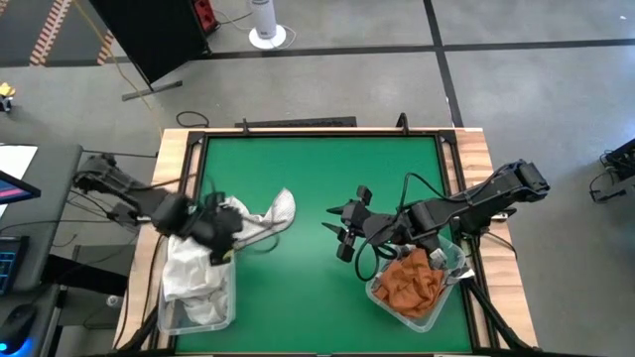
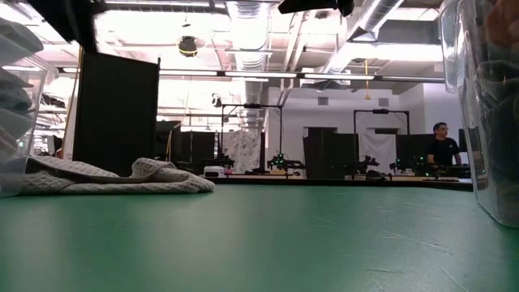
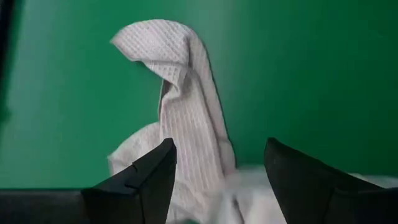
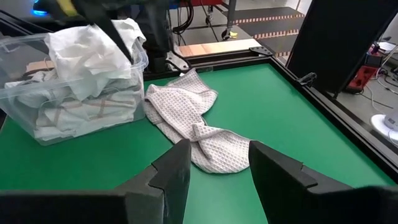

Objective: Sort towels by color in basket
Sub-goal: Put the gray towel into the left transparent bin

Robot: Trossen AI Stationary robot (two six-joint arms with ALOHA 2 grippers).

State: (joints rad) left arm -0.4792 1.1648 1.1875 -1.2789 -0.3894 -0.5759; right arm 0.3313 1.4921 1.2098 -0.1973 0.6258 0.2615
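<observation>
On the green table lies a white waffle towel, and everything else sits around it. One end of this towel touches a clear bin that stands just beside it, at the table's left edge in the high view. That bin is stuffed with white towels, and in the right wrist view a checked one shows through its see-through wall. The left gripper hovers right over the spot where the waffle towel meets the bin. Its two dark fingers are spread wide, one on each side of the cloth, and they hold nothing. From the low view the waffle towel lies flat and wrinkled on the table. Well apart from the towel, toward the table's right side, stands a second clear bin with a rust orange towel bunched up inside. The right gripper hangs between the waffle towel and that second bin, nearer the bin. Its fingers are open too, and they point at the waffle towel with nothing in them. Far behind the table, a person stands in the room.
</observation>
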